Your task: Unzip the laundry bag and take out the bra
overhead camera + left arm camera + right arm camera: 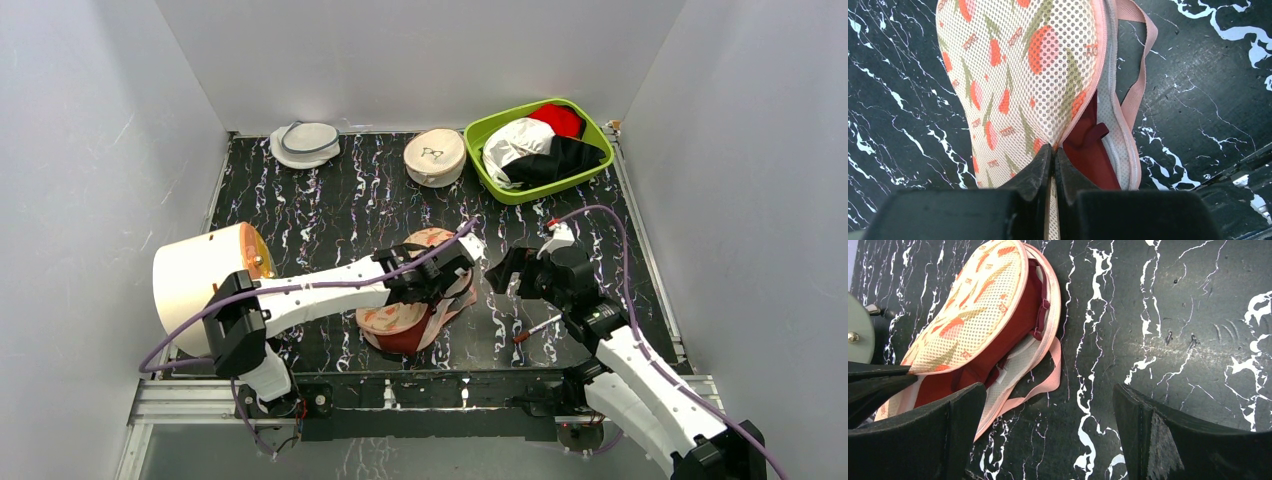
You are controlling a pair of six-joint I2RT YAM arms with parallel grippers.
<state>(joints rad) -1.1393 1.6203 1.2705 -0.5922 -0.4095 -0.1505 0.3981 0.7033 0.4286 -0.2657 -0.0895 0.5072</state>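
The laundry bag (pixel 392 318), with beige mesh and a red-orange leaf print, lies unzipped at the table's middle front. My left gripper (pixel 437 290) is shut on the edge of its upper flap (pixel 1028 75) and holds the flap lifted. The fingertips (pixel 1044 159) pinch the flap's pink rim. The dark maroon bra (pixel 1089 156) lies inside the opening, partly under the flap. It also shows in the right wrist view (pixel 1015 322) and at the bag's front edge (pixel 408 340). My right gripper (pixel 1048 435) is open and empty above bare table, just right of the bag (pixel 973 305).
A pink strap (pixel 1044 384) hangs off the bag's right side. A green bin (pixel 540 190) with white, black and red garments stands back right. A round cream case (pixel 434 157) and a white-grey mesh pouch (pixel 305 144) sit at the back. A large white drum (pixel 200 285) stands at the left.
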